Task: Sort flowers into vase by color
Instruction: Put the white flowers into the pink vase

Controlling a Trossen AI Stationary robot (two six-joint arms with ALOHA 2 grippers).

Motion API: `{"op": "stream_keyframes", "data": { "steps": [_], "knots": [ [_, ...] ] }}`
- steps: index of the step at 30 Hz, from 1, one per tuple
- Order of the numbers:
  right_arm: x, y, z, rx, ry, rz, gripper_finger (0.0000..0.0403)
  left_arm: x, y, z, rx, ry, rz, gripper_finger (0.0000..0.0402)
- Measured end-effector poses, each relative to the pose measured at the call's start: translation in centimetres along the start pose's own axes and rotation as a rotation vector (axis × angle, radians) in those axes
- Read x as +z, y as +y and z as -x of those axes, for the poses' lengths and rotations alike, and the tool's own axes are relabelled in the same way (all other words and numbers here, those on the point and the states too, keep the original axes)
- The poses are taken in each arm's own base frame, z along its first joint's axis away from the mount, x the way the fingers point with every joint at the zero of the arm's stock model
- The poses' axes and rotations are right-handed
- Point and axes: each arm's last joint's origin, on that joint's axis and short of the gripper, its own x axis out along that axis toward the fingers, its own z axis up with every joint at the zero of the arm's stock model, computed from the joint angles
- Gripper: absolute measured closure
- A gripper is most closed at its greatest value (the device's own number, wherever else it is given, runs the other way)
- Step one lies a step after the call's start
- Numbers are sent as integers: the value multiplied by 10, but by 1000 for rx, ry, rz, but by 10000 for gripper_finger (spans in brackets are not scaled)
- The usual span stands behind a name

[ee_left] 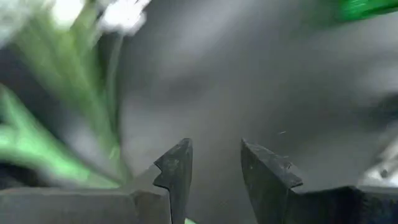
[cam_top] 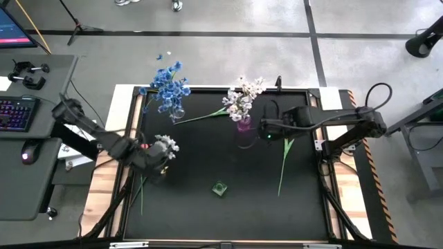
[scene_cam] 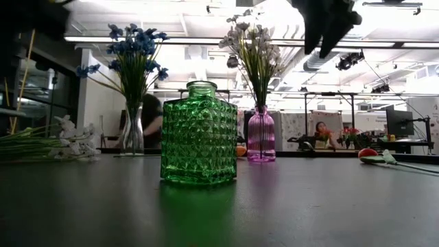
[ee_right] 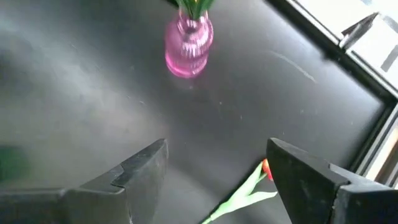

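Green vase [scene_cam: 199, 134] nearest, empty. Left gripper [cam_top: 160, 158] open beside white flower [cam_top: 167, 144]; right gripper [ee_right: 217, 180] released above orange tulip [ee_right: 265, 167].

light: bright overhead ceiling strips, glare in low view | shadows: soft, faint | blur: left wrist view smeared | high view: sharp

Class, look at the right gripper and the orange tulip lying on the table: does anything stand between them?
Nothing visible does. The right gripper hangs open above bare black table, and the orange tulip lies flat just below its fingers. The pink vase stands farther off, to one side of that path.
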Motion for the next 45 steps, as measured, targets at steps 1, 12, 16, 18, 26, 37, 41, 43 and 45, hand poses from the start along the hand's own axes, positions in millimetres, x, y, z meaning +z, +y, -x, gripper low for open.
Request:
{"op": "stream_keyframes", "data": {
  "steps": [1, 12, 16, 18, 26, 37, 41, 43, 45],
  "knots": [
    [-3, 1, -4, -6, 5, -3, 142, -6, 2, -2, 23, 2, 29, 280],
    [-10, 11, -29, 40, 3, -29, 142, -13, 22, -45, 257, 62, 79, 279],
    [-8, 13, -29, 56, -13, -31, 142, -8, 29, -59, 327, 102, 71, 277],
    [-8, 13, -29, 61, -17, -35, 142, -5, 33, -64, 354, 110, 68, 275],
    [-7, 14, -29, 66, -22, -38, 142, 5, 34, -78, 307, 153, 68, 275],
    [-7, 14, -29, 68, -24, -47, 142, 3, 46, -89, 359, 190, 96, 275],
    [-6, 15, -29, 72, -29, -50, 142, 5, 40, -85, 338, 181, 87, 275],
    [-6, 15, -29, 75, -31, -52, 142, 5, 40, -85, 343, 167, 81, 275],
    [-6, 15, -29, 76, -32, -53, 142, 4, 42, -87, 357, 169, 81, 275]
  ]
}}
